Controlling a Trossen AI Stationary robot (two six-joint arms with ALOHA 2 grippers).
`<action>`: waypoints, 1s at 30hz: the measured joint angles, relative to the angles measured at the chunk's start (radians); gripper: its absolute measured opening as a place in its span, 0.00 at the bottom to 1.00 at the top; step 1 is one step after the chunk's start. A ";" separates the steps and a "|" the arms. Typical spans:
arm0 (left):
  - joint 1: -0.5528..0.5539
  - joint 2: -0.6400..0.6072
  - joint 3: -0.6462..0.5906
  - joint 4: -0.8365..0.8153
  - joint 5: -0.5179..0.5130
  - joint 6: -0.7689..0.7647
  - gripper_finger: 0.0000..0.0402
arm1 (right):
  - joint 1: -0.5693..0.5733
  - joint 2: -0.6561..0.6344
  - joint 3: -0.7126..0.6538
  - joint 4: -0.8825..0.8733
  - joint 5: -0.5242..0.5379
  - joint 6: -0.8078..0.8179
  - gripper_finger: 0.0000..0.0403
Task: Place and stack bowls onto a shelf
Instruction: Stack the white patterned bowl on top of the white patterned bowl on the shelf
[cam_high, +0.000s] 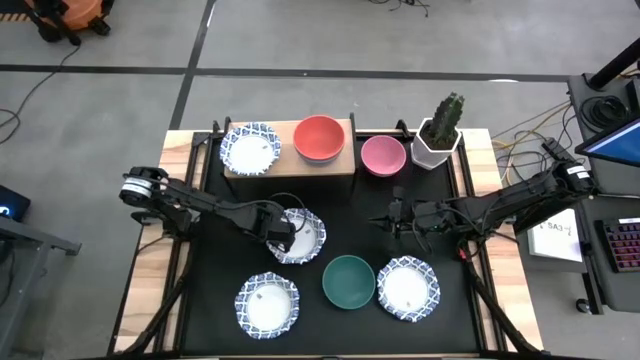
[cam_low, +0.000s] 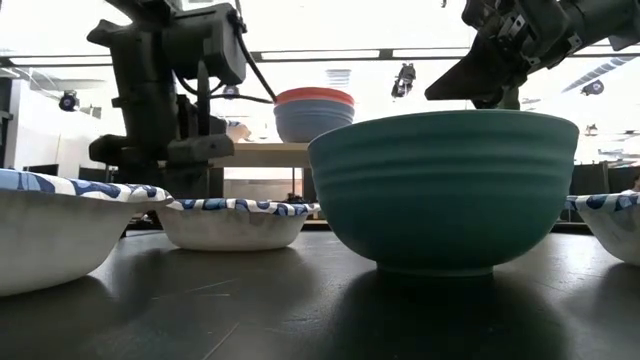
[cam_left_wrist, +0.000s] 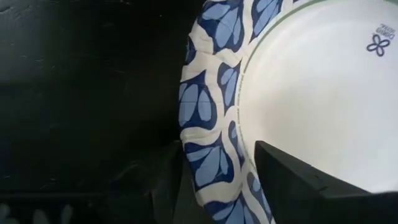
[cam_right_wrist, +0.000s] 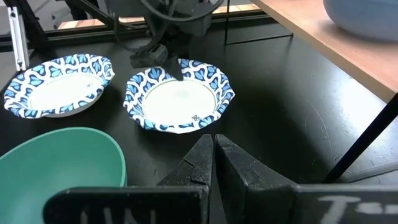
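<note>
On the light-wood shelf (cam_high: 290, 172) stand a white bowl with a blue rim (cam_high: 250, 148) and a red bowl (cam_high: 319, 136) stacked in a grey-blue one (cam_low: 312, 122). On the black mat lie a pink bowl (cam_high: 383, 155), a dark green bowl (cam_high: 349, 281) and three more blue-rimmed bowls (cam_high: 300, 236) (cam_high: 267, 303) (cam_high: 407, 288). My left gripper (cam_left_wrist: 214, 186) is open, pointing down over the middle blue-rimmed bowl (cam_right_wrist: 177, 102), which sits on the mat. My right gripper (cam_high: 395, 217) is shut and hangs free over the mat, right of that bowl. My left gripper comes from above and straddles the left rim (cam_left_wrist: 211, 168) of the middle blue-rimmed bowl. One finger (cam_left_wrist: 298, 180) stands inside the bowl and the other (cam_left_wrist: 165, 180) outside it. Whether the fingers touch the rim, I cannot tell. The bowl rests flat on the mat.
A cactus in a white pot (cam_high: 437, 135) stands at the mat's far right corner, beside the pink bowl. The shelf's right end (cam_high: 345, 165) is taken by the stacked pair and its left end by the blue-rimmed bowl. The mat (cam_high: 350, 225) between the two grippers is bare.
</note>
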 joint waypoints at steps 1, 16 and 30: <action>0.000 0.003 0.001 0.000 0.000 0.006 0.42 | 0.000 0.000 -0.001 0.001 0.000 0.000 0.02; 0.000 -0.001 0.073 -0.023 -0.011 0.105 0.01 | 0.000 0.000 -0.002 0.000 0.000 0.000 0.02; 0.001 -0.103 0.664 -0.649 -0.139 0.355 0.00 | 0.000 0.000 -0.003 0.000 0.000 0.000 0.02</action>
